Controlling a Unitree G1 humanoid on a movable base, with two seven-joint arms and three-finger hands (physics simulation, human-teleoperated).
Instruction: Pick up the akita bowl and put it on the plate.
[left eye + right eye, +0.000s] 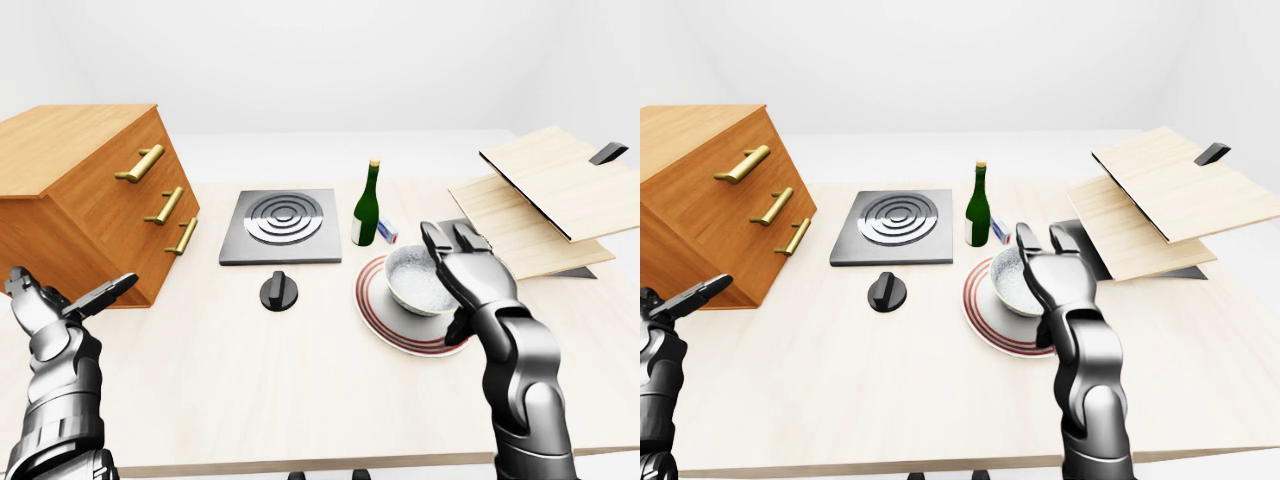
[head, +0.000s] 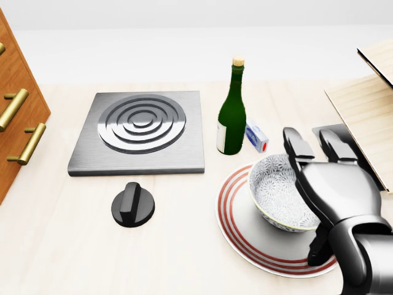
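Akita bowl (image 2: 277,189) sits upright on plate (image 2: 242,238), right hand (image 2: 334,184) just beside its right rim, fingers spread, gripping nothing; left hand (image 1: 55,303) low-left, splayed, empty.

The right hand (image 2: 334,187) has a broad, smooth, glossy grey back and blocky, segmented dark fingers (image 2: 293,146). The left hand (image 1: 45,305) looks darker, with slim black fingers. The right arm (image 1: 522,385) and left arm (image 1: 60,400) are gunmetal, built of rounded, ringed segments.

A simulated kitchen worktop (image 2: 61,246): hob (image 2: 138,132), black knob (image 2: 132,206), wine bottle (image 2: 231,117), wooden drawer cabinet (image 1: 90,190)
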